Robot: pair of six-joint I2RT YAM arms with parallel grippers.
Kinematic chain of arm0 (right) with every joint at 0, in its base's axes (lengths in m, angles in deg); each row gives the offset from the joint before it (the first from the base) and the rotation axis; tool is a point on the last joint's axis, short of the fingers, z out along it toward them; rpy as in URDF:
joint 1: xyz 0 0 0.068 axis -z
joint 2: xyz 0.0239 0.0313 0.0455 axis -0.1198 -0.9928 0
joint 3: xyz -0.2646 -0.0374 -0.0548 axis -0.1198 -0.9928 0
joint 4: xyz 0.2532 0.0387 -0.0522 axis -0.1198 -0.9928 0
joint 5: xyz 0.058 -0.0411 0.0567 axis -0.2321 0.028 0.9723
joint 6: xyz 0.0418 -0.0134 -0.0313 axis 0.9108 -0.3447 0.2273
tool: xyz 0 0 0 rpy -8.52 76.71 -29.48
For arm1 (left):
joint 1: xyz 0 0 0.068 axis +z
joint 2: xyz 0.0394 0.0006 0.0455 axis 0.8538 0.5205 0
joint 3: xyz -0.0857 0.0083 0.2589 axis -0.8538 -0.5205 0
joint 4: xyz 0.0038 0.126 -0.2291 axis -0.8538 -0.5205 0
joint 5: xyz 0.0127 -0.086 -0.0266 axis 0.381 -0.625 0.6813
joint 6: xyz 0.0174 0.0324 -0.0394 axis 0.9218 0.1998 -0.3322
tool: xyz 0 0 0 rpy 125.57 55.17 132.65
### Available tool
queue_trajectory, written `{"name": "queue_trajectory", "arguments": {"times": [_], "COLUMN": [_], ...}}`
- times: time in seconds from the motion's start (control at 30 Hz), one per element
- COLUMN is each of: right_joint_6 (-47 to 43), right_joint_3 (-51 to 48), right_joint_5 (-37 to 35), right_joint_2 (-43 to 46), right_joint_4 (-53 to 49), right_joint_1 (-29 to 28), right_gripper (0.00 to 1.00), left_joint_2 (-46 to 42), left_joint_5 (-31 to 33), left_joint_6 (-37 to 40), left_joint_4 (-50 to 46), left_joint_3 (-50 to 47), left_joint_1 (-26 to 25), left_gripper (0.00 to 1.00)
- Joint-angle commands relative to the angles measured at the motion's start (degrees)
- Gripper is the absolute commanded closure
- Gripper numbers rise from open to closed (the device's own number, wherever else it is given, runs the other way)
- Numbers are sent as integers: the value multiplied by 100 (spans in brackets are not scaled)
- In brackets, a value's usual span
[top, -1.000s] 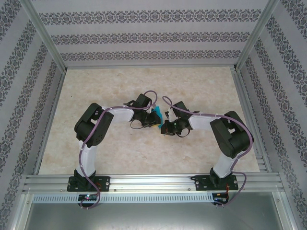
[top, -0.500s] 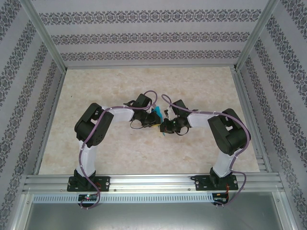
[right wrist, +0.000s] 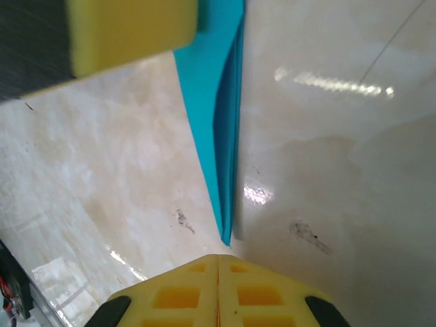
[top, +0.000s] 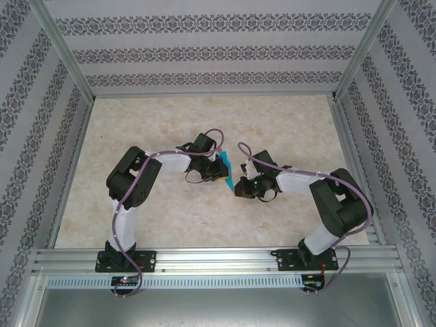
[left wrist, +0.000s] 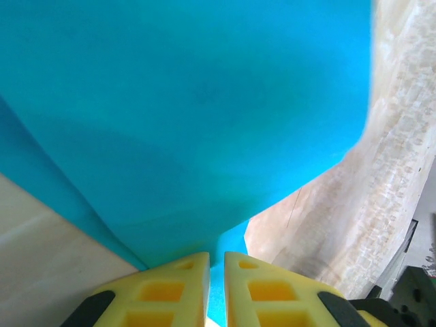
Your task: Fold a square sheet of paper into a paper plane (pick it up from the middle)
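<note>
The square sheet of paper (left wrist: 191, 116) is teal-blue and folded, and it stands up off the table in my left gripper (left wrist: 216, 262), whose yellow fingers are shut on its lower edge. From above, the paper (top: 226, 172) shows as a narrow strip between the two arms, with the left gripper (top: 218, 170) on its left. My right gripper (right wrist: 218, 264) is shut with nothing between its fingers. It sits just short of the paper's pointed lower tip (right wrist: 226, 235). In the top view the right gripper (top: 239, 186) is to the right of the strip and slightly nearer.
The pale marbled table (top: 286, 122) lies all around the two arms. Patterned walls and an aluminium frame (top: 75, 75) enclose it. A yellow pad of the left gripper (right wrist: 129, 34) shows in the top left of the right wrist view.
The right arm has pulled back to the right and nearer, off the paper, so more of the teal strip shows from above. The left arm has not moved.
</note>
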Motion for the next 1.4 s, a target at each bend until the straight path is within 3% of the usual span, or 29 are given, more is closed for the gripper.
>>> {"name": "queue_trajectory", "arguments": {"times": [0.0, 0.3, 0.73, 0.9, 1.37], "right_joint_6": [163, 290, -113, -133, -115], "right_joint_3": [341, 825, 384, 343, 395], "right_joint_5": [-257, -172, -503, -536, -538], "right_joint_2": [195, -699, -1196, -1223, -1387], "right_joint_4": [164, 523, 62, 30, 31], "right_joint_1": [40, -127, 30, 58, 36], "right_gripper": [91, 94, 96, 96, 96], "left_joint_2": [318, 279, -98, -355, -59], "left_joint_5": [421, 306, -19, 247, 847], "left_joint_6": [-9, -64, 314, 737, 757], "left_joint_4": [-363, -264, -77, -255, -110], "left_joint_3": [-49, -27, 336, 591, 601], "left_joint_1": [-14, -12, 151, 191, 194], "left_gripper": [84, 84, 81, 79, 80]}}
